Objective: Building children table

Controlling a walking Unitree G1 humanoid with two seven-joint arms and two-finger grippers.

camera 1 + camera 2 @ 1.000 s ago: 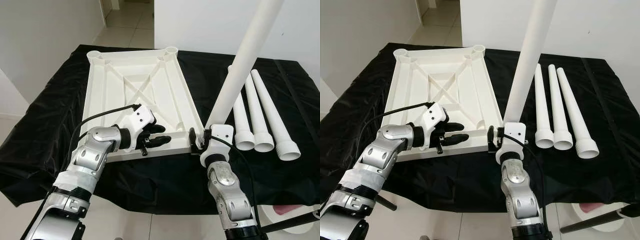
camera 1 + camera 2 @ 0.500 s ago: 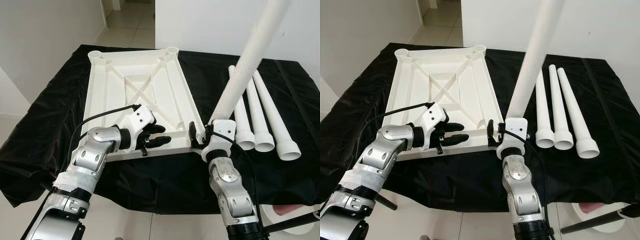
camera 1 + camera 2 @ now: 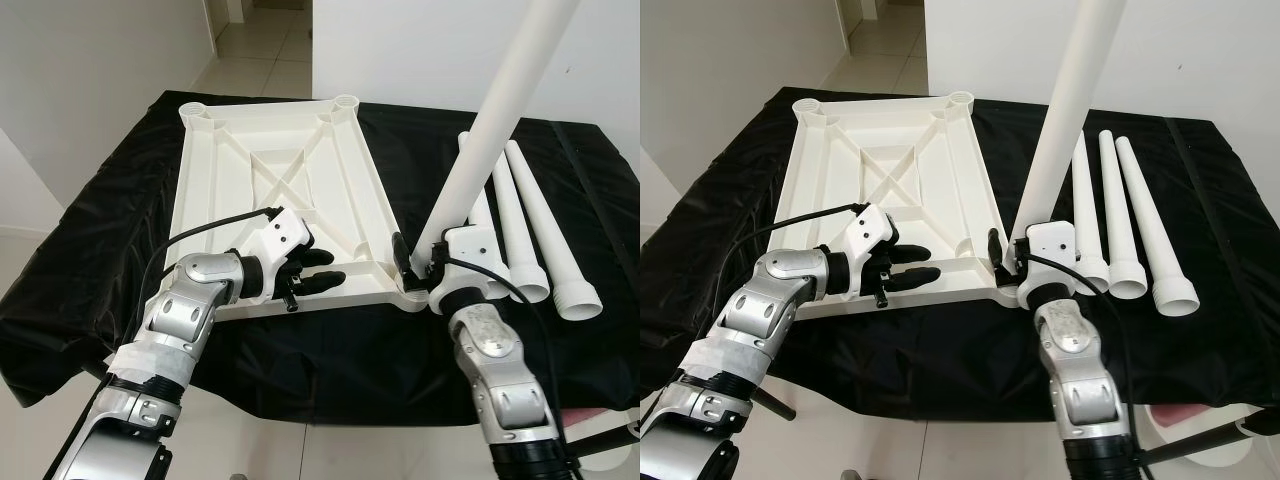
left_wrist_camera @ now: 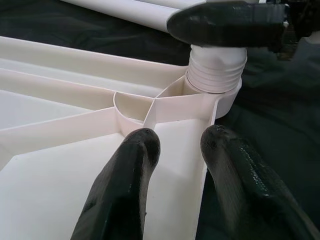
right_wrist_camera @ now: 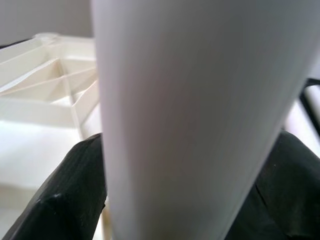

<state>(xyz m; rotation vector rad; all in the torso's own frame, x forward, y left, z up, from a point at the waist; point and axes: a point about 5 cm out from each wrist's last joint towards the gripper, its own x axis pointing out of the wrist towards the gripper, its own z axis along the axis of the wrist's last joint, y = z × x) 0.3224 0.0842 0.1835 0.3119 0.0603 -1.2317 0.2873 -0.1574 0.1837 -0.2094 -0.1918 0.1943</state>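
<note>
The white tabletop lies upside down on the black cloth. Three legs wait beside. The right gripper clamps the first leg in the near corner socket; the left gripper, fingers spread, hovers over the rim.

Smooth white plastic tabletop, matt white plastic legs, crinkly glossy blk cloth, silver metal arms.
</note>
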